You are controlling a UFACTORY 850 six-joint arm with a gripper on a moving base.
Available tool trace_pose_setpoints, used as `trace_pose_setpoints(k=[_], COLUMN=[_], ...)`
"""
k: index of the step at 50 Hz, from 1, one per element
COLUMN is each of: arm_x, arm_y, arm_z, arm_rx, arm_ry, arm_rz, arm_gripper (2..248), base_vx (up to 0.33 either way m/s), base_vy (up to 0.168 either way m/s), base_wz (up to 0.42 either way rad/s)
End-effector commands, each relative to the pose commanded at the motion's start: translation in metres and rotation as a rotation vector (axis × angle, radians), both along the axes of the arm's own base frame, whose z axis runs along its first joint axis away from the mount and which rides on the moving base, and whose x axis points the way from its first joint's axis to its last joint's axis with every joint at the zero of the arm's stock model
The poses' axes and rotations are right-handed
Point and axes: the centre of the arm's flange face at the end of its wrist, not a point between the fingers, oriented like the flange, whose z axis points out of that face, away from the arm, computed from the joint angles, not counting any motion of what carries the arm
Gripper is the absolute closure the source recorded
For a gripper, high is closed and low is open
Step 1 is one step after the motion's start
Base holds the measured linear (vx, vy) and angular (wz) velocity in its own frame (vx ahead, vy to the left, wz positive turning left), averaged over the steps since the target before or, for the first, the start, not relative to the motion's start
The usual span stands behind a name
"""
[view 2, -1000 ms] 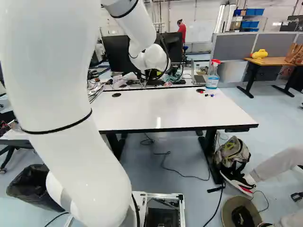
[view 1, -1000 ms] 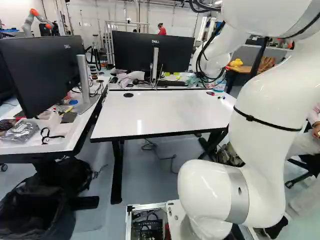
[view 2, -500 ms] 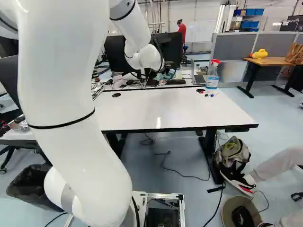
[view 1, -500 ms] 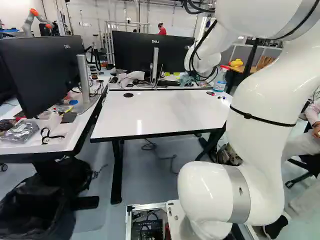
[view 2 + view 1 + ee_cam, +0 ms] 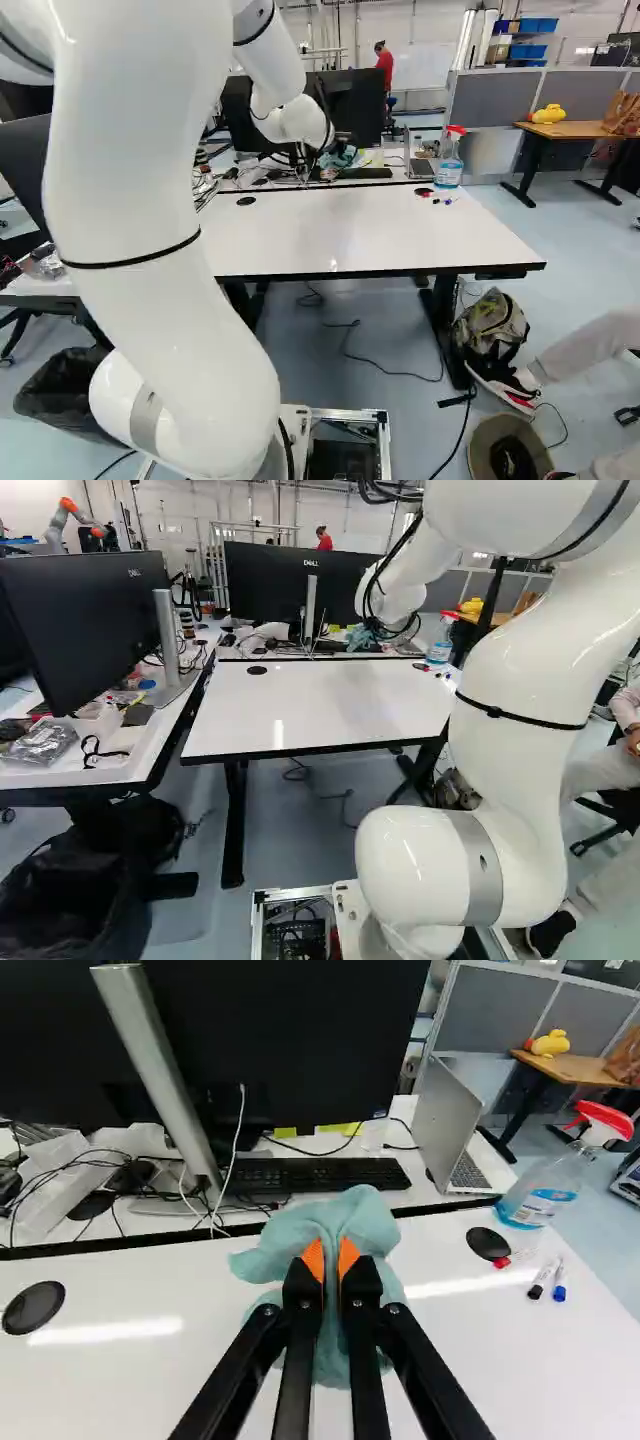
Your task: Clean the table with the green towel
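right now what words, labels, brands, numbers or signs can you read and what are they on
Left monitor in the left base view: brand mark, not quoted here.
Rear monitor ahead: brand mark too, not quoted.
Spray bottle: label print too small and blurred to read.
Keyboard: key markings too small to read.
No number or sign that I can make out.

Towel (image 5: 370, 1222) partly hidden in wrist view
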Motion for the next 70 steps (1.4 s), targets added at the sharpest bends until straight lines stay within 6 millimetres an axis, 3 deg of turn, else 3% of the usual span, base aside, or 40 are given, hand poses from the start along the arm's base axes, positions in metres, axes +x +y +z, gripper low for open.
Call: trace_pose_setpoints(k=[31,70], arm_x=[0.004,0.005], arm_y=[0.045,0.107], arm_z=[0.0,0.0], arm_rx=[0.173,0.174], arm_ry=[-0.022,-0.012], arm_rz=[-0.061,0.046], arm_gripper=[213,213], base_vx=[0.0,0.0], base_vy=[0.0,0.0], base_wz=[0.0,0.0])
